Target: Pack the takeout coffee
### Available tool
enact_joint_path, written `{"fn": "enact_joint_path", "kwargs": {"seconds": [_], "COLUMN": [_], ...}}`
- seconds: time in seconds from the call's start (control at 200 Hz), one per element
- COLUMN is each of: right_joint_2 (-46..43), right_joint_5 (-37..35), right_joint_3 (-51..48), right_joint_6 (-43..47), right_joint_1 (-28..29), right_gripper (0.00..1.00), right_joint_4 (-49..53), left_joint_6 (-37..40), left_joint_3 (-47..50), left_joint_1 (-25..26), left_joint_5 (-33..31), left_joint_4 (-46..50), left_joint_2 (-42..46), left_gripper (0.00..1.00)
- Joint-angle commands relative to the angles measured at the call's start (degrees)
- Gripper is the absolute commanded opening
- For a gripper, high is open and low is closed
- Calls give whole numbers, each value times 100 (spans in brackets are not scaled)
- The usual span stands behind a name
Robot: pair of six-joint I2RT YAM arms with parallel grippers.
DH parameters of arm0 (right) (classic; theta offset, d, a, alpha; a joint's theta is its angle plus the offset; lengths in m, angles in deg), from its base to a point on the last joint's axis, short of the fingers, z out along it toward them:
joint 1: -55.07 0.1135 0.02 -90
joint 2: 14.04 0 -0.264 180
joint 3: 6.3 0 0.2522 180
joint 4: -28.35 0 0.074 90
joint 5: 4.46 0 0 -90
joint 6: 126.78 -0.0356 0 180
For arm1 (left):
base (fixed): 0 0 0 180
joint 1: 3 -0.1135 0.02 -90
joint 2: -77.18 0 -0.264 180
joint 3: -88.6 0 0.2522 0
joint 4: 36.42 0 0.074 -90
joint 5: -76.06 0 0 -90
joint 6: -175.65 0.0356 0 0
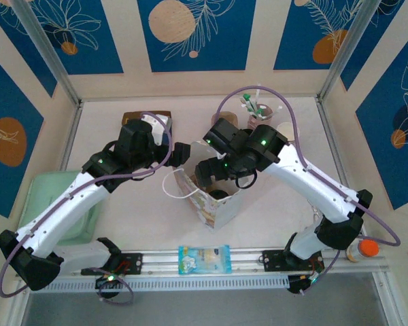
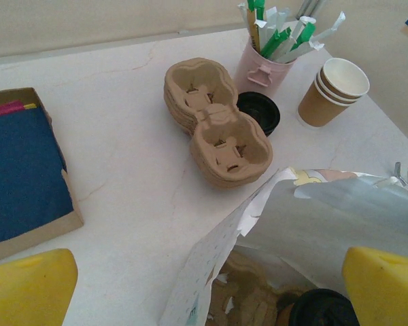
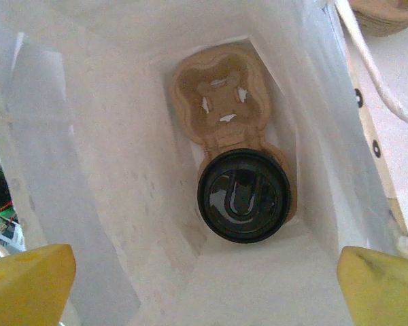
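Observation:
The takeout coffee (image 3: 243,195), capped with a black lid, stands in the near slot of a brown pulp carrier (image 3: 221,95) at the bottom of a white paper bag (image 3: 109,170). In the top view the bag (image 1: 214,204) stands upright mid-table. My right gripper (image 3: 204,285) hangs open over the bag's mouth, looking straight down, with nothing between its yellow fingers. My left gripper (image 2: 207,288) is open at the bag's left side, and the bag's upper edge (image 2: 217,258) reaches between its fingers. The coffee's lid (image 2: 323,309) peeks out inside.
A stack of pulp carriers (image 2: 217,122), a loose black lid (image 2: 260,110), a pink cup of stirrers (image 2: 265,61) and nested brown cups (image 2: 333,92) stand behind the bag. A napkin box (image 2: 20,170) is at left. A green tray (image 1: 47,204) and a snack packet (image 1: 204,259) lie near.

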Motion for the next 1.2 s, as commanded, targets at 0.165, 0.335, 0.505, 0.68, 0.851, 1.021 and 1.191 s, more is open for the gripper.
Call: {"fn": "enact_joint_path", "kwargs": {"seconds": [0.165, 0.335, 0.505, 0.68, 0.851, 1.021, 1.191], "right_joint_2": [-454, -599, -741, -826, -749, -529, -271], "right_joint_5": [108, -26, -102, -157, -108, -40, 161], "right_joint_3": [152, 263, 296, 319, 223, 146, 93], "right_joint_6": [175, 239, 320, 458, 643, 871, 1070], "right_joint_1": [42, 26, -99, -307, -667, -870, -1062], "right_gripper": [99, 99, 99, 100, 94, 81, 63], "right_joint_4": [-73, -52, -108, -131, -161, -238, -422], "left_joint_6": [-184, -274, -347, -390, -650, -1137, -1792], "left_joint_3": [-22, 46, 141, 198, 498, 1041, 1692], "left_joint_1": [25, 26, 25, 26, 26, 20, 21], "left_joint_5": [81, 88, 86, 19, 148, 595, 1213], "left_joint_4": [9, 54, 117, 261, 220, -21, -602], "left_joint_2": [271, 427, 607, 798, 1073, 1456, 1775], "left_gripper": [100, 100, 100, 100, 100, 100, 100]}}
